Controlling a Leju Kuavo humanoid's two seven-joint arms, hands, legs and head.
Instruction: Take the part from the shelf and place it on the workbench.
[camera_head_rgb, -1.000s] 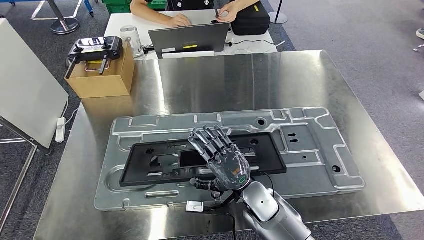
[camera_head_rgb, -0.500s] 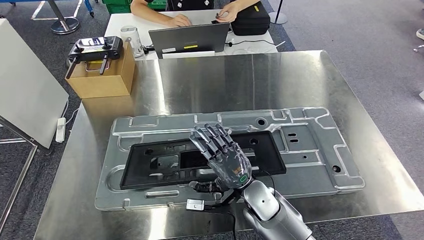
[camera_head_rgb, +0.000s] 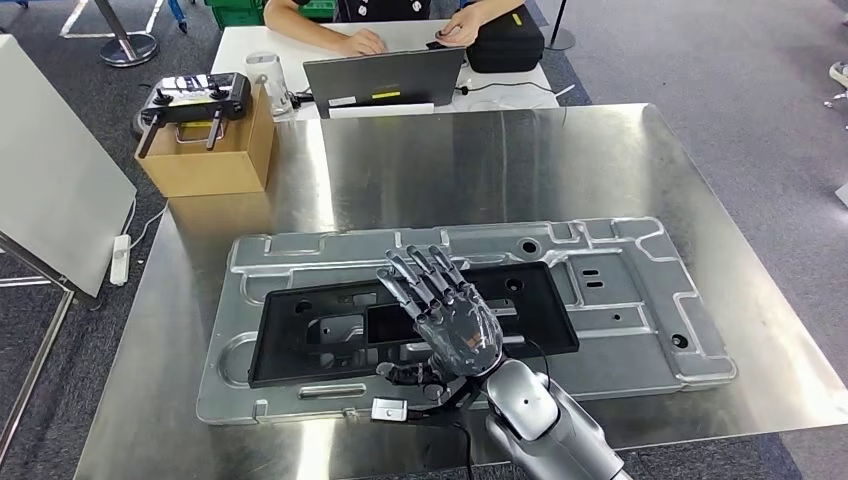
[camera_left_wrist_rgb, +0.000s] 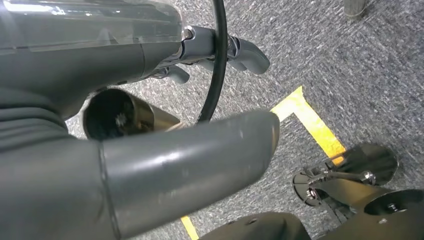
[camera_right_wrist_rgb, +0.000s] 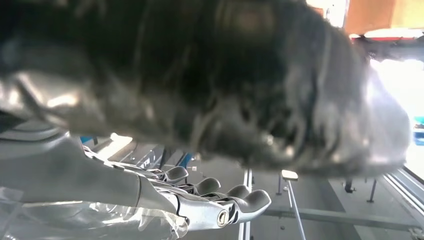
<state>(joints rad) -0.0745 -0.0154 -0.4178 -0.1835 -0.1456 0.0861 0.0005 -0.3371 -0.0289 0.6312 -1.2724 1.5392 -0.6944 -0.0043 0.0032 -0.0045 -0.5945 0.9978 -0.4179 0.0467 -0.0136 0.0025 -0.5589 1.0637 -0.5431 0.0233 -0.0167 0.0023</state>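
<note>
The black frame-shaped part lies flat in the recess of a large silver stamped plate on the steel workbench. My right hand hovers over the middle of the black part, fingers spread and straight, holding nothing. In the right wrist view the right hand has its fingers stretched out, with a dark blurred surface close by. My left hand hangs over grey carpet with its thumb and fingers apart and nothing in it.
A cardboard box with a remote controller on top sits at the bench's far left corner. Beyond the bench a person works at a white table with a laptop and a black case. A white board leans at the left.
The whole picture has shifted a little, so the camera moved. My right hand stays spread over the black part in about the same place.
</note>
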